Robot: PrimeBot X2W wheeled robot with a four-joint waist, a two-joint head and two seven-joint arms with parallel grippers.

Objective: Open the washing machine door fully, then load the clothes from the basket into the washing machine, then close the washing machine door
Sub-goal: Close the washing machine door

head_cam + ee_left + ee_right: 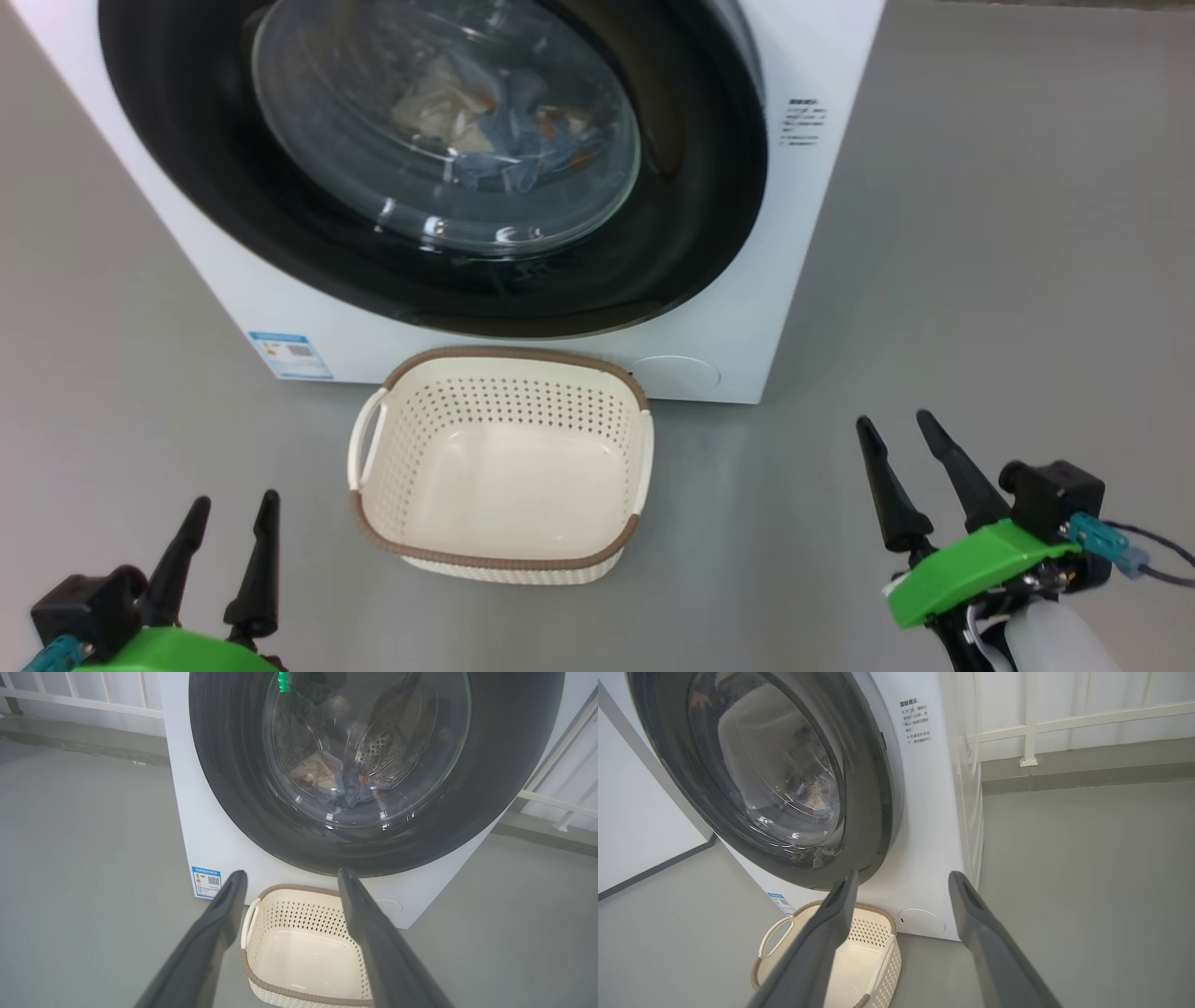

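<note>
Round, black-rimmed glass washing machine door point(187, 168) sits shut against the big white front-loading washing machine point(803, 233). Light-blue and cream clothes point(504, 131) lie inside, behind the glass. Cream perforated plastic basket point(509, 356) stands on the grey floor point(980, 327), just before the machine. My left pincer point(235, 500) and right pincer point(894, 420) hover fully spread, gripping nothing.

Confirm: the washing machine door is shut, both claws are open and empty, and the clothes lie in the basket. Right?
Wrong on the clothes: the head view shows the basket empty and the clothes inside the washing machine, behind the shut washing machine door. The left claw and right claw are open and empty.
</note>
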